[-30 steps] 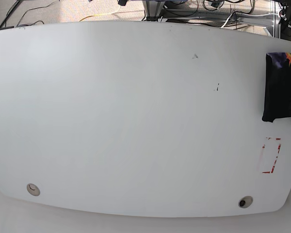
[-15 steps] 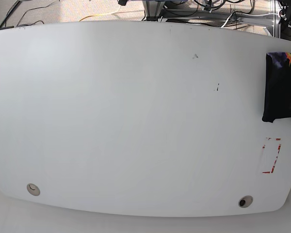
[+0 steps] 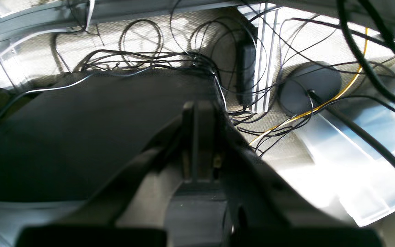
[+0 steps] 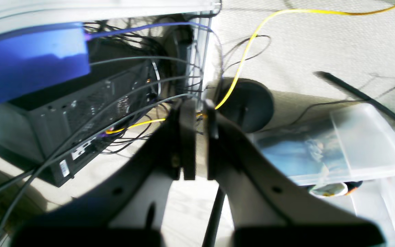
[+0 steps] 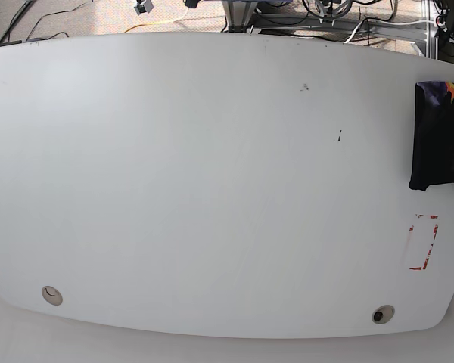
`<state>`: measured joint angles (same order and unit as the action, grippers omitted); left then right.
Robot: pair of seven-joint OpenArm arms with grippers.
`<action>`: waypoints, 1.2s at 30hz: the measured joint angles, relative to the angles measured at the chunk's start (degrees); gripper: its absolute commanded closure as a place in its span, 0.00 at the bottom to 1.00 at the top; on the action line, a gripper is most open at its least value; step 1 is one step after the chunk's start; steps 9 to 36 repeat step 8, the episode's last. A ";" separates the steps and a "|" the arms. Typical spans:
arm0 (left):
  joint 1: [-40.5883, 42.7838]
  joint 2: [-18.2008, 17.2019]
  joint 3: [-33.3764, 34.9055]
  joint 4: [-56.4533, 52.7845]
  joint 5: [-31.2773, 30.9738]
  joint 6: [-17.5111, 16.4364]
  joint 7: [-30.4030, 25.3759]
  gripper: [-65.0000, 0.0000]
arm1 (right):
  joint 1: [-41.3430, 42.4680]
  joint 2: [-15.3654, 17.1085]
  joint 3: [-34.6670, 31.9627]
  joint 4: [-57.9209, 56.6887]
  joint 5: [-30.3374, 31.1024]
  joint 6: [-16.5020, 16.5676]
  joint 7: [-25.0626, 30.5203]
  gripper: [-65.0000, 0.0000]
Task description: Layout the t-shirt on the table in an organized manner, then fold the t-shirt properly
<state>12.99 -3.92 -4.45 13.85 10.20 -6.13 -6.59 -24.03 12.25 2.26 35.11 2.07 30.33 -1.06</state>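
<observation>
Left gripper: jaws pressed together, nothing between them. In the left wrist view it sits at centre frame, above a dark flat surface that fills the left half. Tangled black cables run across the upper part of the frame; a dark round base and a yellow cable lie to the right.

Right gripper: jaws clenched with only a thin slit showing, holding nothing. In the right wrist view it points at floor-level equipment: a dark computer case to the left, a blue panel at upper left, a clear plastic box at lower right.

Neither gripper appears in the base view. There, the table fills the frame. The t-shirt lies folded in a compact black stack at the right edge, above the red dashed rectangle. Two round holes sit near the bottom edge of the tabletop, one at lower left and one at lower right.
</observation>
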 measured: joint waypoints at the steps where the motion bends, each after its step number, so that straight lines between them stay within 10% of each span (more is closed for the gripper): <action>1: -0.39 0.09 0.00 -0.79 -0.09 0.63 -0.07 1.00 | 0.44 0.02 0.00 -0.79 0.07 -0.85 0.04 0.95; 7: -2.51 0.17 0.00 -5.09 -0.11 4.76 1.11 1.00 | 4.04 0.11 -0.02 -6.49 -0.20 -1.86 0.00 0.95; 36: -2.80 0.15 0.00 -5.44 -0.11 4.85 1.14 1.00 | 4.72 0.07 -0.02 -7.54 -0.24 -1.86 -0.11 0.95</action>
